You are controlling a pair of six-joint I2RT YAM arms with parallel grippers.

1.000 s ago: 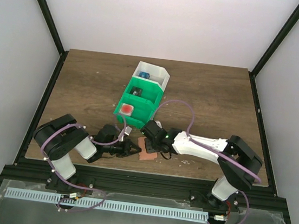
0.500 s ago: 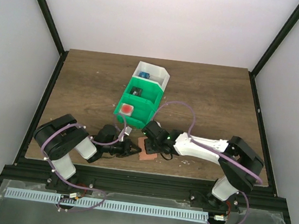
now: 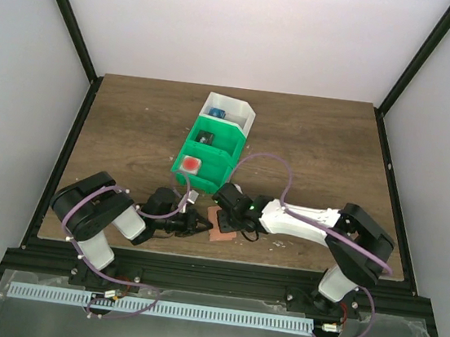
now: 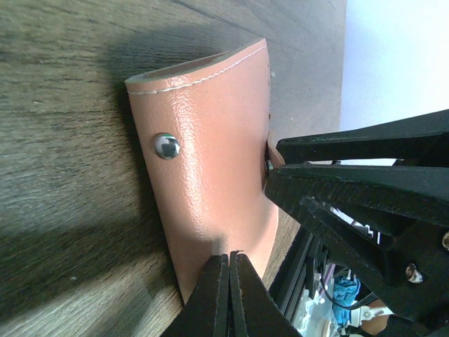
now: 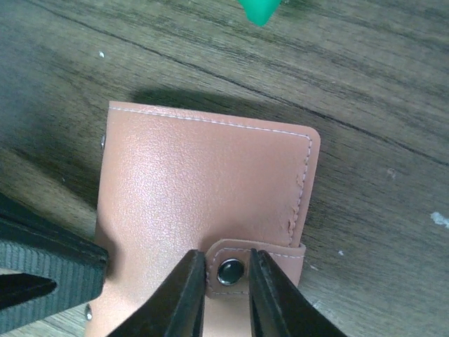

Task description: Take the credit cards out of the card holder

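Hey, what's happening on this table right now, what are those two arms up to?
Both arms are working on a small salmon-brown wallet lying on the table in front of a green and white bin. The left gripper is closed at one edge of the wallet and appears to press against it. The right gripper has its fingers slightly apart on either side of the snap tab. The wallet is closed and no cards are out yet.
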